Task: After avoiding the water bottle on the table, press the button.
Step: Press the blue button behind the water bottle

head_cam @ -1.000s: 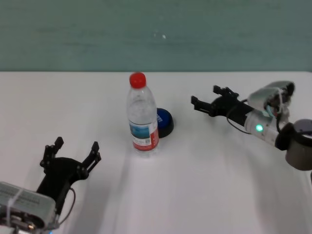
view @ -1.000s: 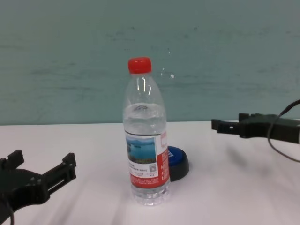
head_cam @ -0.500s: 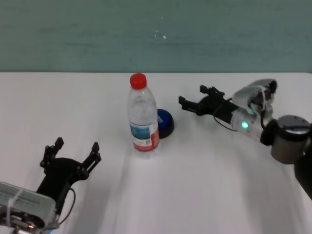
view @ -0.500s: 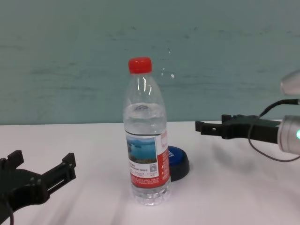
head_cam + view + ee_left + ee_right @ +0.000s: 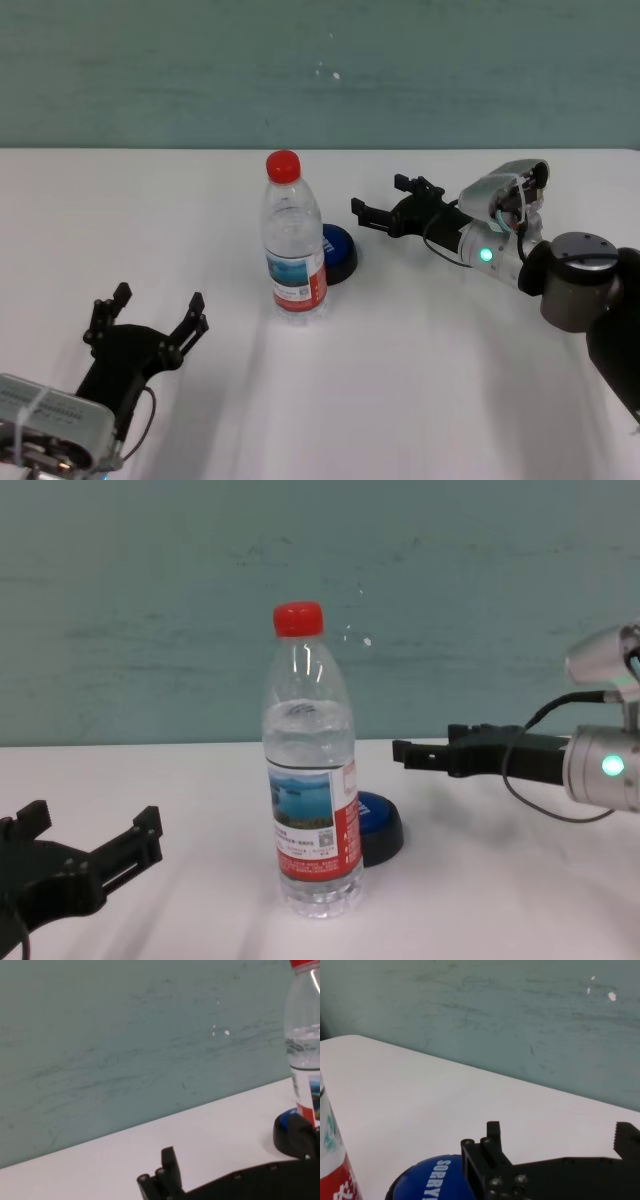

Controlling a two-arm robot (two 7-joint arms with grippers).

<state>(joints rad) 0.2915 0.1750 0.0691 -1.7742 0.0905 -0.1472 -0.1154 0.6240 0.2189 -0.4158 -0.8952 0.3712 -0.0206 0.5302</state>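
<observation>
While right hand (image 5: pixel 384 206) nears button (image 5: pixel 338 250), bottle (image 5: pixel 293 240) stands apart.

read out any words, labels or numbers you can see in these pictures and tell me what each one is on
"SORRY", in white capitals on the blue top of the button, seen in the right wrist view; the word may run on out of view.
The water bottle has a printed label with a landscape photo and a red panel; its text and code square are too small to read.
No other text shows.
</observation>
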